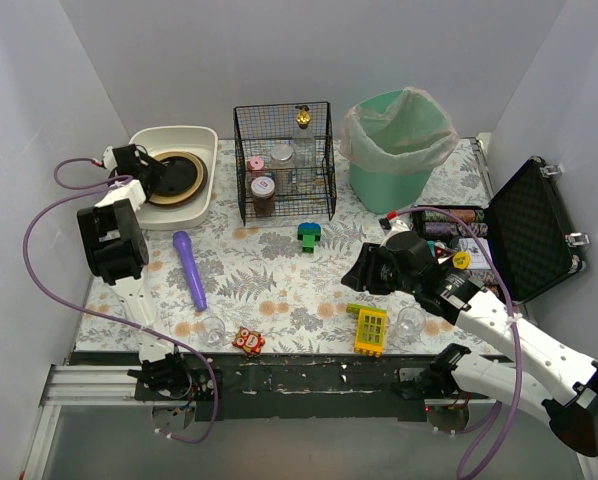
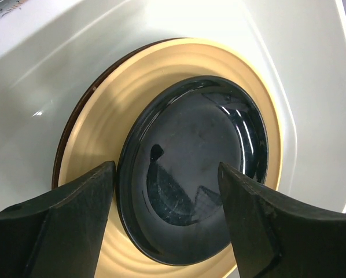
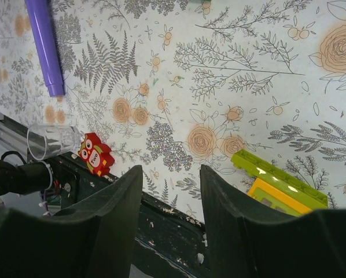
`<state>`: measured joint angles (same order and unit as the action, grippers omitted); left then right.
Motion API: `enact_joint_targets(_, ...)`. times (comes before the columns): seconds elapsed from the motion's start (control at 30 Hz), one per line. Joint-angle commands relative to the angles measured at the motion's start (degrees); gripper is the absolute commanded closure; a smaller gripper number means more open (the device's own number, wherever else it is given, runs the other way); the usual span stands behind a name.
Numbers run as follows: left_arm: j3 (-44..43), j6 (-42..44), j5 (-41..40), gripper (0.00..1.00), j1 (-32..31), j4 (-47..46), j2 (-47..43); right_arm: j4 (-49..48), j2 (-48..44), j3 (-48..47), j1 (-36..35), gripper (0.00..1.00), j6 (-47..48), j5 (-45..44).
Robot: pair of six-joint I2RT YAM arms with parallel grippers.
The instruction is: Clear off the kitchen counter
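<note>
The left end effector (image 2: 166, 174) is open, with nothing between its jaws. Right below it a black dish (image 2: 196, 174) lies on a tan plate (image 2: 161, 63) inside a white tub (image 2: 57, 69). The right end effector (image 3: 169, 174) is open and empty too. The counter (image 3: 248, 87) lies directly below it, the floral cloth under its fingertips.

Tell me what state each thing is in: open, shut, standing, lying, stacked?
Black hard-shell carrying case, lid open.
Green plastic bin with clear liner, upright, uncovered.
Purple plastic cylinder, lying flat on the floral-cloth kitchen counter.
Glossy black plate, stacked on a tan plate in the white rectangular tub.
Left end effector, open, above the black plate.
Right end effector, open, empty.
</note>
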<state>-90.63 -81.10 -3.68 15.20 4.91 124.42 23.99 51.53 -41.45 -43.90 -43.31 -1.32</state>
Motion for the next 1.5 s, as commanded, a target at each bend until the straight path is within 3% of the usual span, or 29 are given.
enact_joint_targets(0.0, -0.1, 1.2, -1.2, 0.27, 0.2, 3.3, -3.0, -1.2, -0.7, -1.1, 0.1, 0.48, 0.3, -0.4)
enact_joint_targets(0.27, 1.5, -0.9, 0.9, 0.16, 0.3, 6.9, -11.6, 4.3, -1.3, -2.8, 0.1, 0.48, 4.5, -5.7)
enact_joint_targets(0.5, 10.9, -1.3, 3.6, 0.14, -2.5, 6.7, -24.3, 10.5, -1.3, -5.0, 0.2, 0.47, 6.8, -9.1)
enact_joint_targets(0.8, 27.1, 4.1, 3.6, 0.14, -18.6, 7.2, -42.2, 25.7, -0.8, -11.6, 0.2, 0.46, 1.0, -15.4)
enact_joint_targets(0.93, 34.9, 4.5, 7.2, 0.14, -22.2, 8.1, -50.7, 33.6, -0.1, -13.7, 0.2, 0.46, -0.7, -17.1)
enact_joint_targets(1.17, 46.1, 2.9, 10.8, 0.13, -23.4, 10.9, -66.1, 38.8, -1.3, -11.3, 0.2, 0.45, -3.6, -17.0)
enact_joint_targets(1.47, 50.9, 1.7, 15.9, 0.13, -23.6, 15.3, -74.8, 40.3, -4.2, -6.8, 0.2, 0.44, -7.2, -17.9)
